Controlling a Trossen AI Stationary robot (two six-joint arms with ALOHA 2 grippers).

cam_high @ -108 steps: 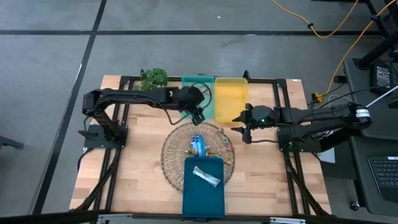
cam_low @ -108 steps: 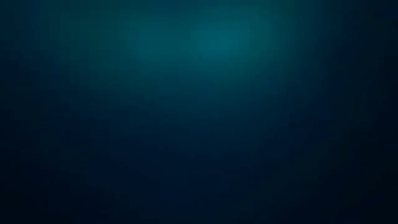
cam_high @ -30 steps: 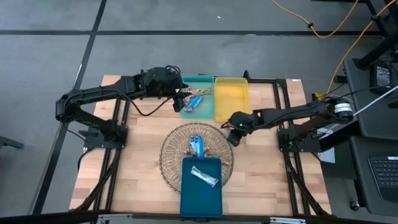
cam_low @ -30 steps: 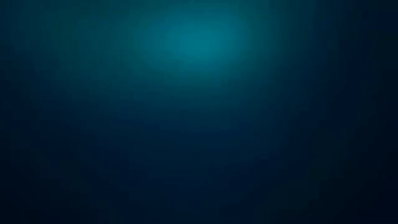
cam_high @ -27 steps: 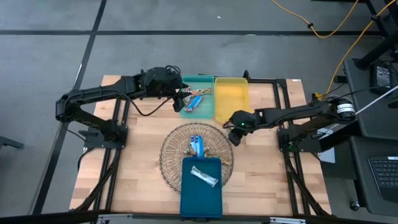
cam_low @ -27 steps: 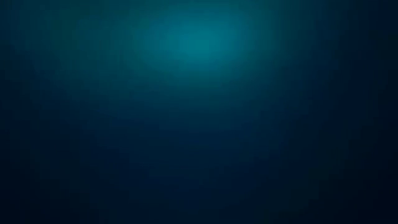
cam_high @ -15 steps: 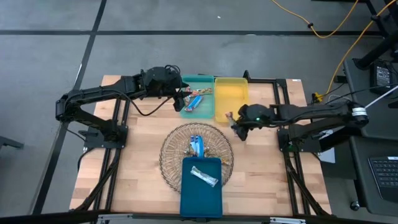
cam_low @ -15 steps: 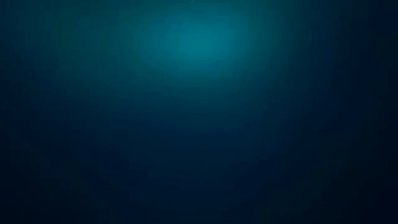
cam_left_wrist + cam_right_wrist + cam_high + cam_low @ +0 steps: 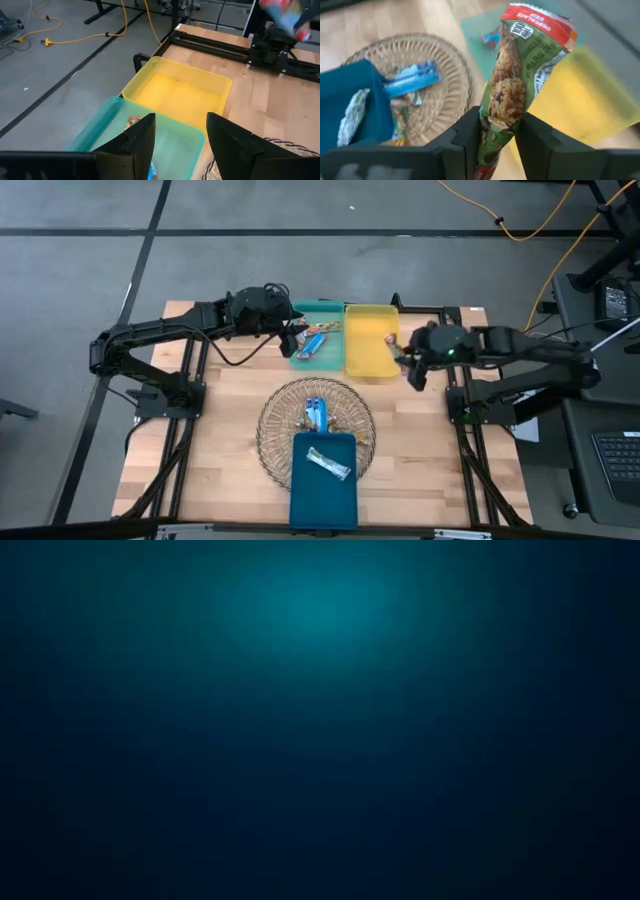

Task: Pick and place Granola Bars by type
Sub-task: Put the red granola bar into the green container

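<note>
My right gripper is shut on a granola bar in a green wrapper with a red-orange end; in the high view it hovers at the yellow tray's right edge. My left gripper is open above the green tray, which holds blue and red bars. Blue bars lie in the round wire basket. A silvery bar lies in the dark blue tray. The low view is dark. My right gripper pinches the green-wrapped bar between its two fingers near one end, the fingers lying across it. Most of the bar sticks out beyond the fingertips, ending in the red-orange end. It is lifted clear of basket and trays.
A small green plant stands at the table's far edge, left of the green tray. The dark blue tray overlaps the basket's near rim. Black frame rails run along both table sides. Bare wood lies left and right of the basket.
My right gripper has closed on the bar and risen, moving a little sideways to the yellow tray's right edge, carrying the bar lifted clear. The left arm has risen and moved a little sideways.
</note>
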